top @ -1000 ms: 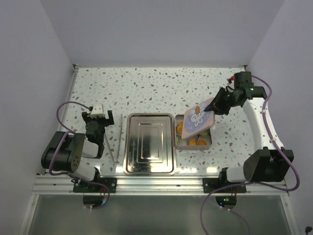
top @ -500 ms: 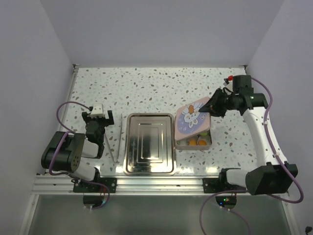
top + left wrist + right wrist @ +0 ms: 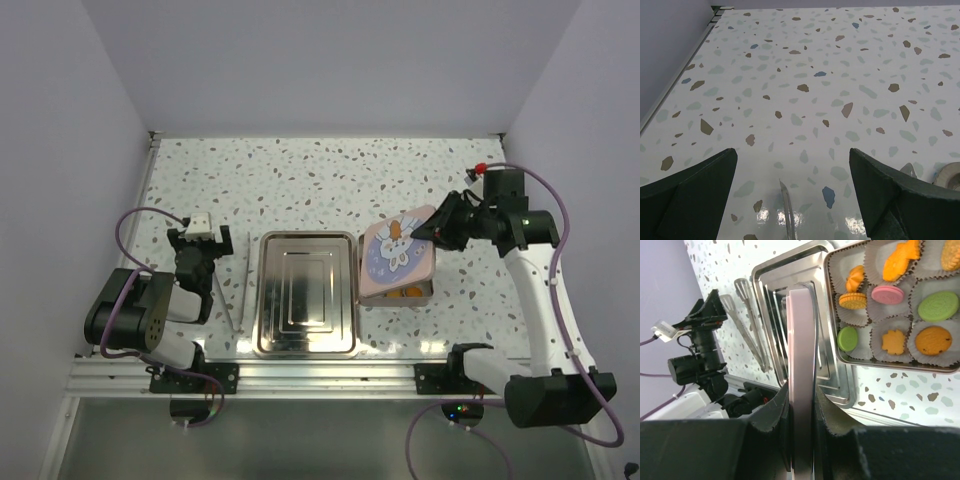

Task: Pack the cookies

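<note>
Pink square lid held over the square metal tin
Right claw pinches the lid by one edge; the round cookies sit in the tin's paper cups beneath. Best to level it, match corners, then lower. Left claw gapes wide, empty, above the speckled counter.

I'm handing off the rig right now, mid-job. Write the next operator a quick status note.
Left gripper: open, holding nothing, over the table near the tongs.
Right gripper: shut on the edge of the pink lid, held tilted over the square tin.
Cookies: in the tin's compartments; a few show past the lid's near edge.
Done: cookies packed.
Left: lower the lid flat onto the tin, then release.
</note>
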You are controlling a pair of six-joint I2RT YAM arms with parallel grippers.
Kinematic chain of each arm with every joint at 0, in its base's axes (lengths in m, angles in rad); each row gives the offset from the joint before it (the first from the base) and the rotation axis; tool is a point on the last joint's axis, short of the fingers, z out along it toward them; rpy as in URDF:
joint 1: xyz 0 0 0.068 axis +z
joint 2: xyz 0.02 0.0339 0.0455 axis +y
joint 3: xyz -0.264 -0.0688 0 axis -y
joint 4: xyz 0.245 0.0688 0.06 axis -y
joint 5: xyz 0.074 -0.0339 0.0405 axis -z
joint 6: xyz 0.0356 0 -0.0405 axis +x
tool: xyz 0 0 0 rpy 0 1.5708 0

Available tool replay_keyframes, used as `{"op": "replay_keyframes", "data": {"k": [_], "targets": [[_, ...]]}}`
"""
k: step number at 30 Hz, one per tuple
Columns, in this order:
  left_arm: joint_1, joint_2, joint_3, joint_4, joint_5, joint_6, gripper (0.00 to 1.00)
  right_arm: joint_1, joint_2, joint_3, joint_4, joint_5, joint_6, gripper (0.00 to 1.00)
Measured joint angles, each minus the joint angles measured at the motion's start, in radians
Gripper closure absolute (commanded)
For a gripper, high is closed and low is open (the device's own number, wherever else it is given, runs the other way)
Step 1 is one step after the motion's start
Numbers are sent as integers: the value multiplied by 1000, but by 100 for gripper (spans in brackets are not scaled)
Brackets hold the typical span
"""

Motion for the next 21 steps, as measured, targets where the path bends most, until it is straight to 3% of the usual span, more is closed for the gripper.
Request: {"op": "replay_keyframes", "data": {"k": [13,21], "targets": [[0,0,0,0,0,0,0,0,-56,-22,-64,133,-20,100],[0,0,0,0,0,0,0,0,-58,-20,-31,133,-37,100]]}}
